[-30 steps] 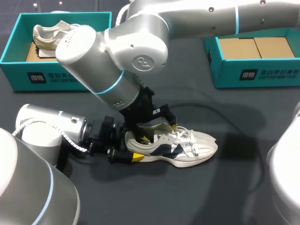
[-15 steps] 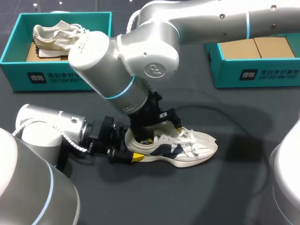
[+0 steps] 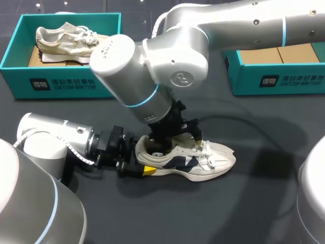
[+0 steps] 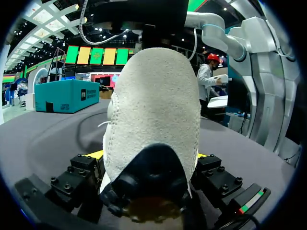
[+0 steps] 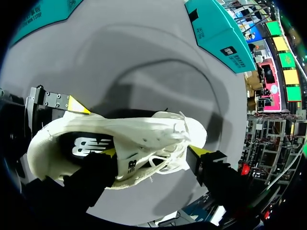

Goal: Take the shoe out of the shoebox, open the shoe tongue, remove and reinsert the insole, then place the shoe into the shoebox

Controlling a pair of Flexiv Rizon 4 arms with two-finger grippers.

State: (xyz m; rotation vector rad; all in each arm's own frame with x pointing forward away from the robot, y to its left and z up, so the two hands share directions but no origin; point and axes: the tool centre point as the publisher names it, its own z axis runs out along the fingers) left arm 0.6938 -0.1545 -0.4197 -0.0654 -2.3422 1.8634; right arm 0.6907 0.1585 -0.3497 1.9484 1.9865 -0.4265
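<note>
Black table (image 3: 264,203) carries a teal shoebox (image 3: 274,81) and, well apart from it, the white shoe (image 3: 203,162), already out, with the left claw (image 4: 148,155) clamped on its heel and the right claw (image 5: 152,151) spread wide, one finger inside, so opening the tongue (image 5: 132,160) looks under way, with the insole (image 5: 88,146) and boxing not done yet.

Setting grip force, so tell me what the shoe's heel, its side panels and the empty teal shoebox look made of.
Shoe heel: matte, napped off-white, likely suede or synthetic suede; fuzzy grain shows in the left wrist view. Side panels: smooth white and navy, perhaps leather or synthetic. Shoebox: matte teal cardboard, seemingly; brown board inside.
</note>
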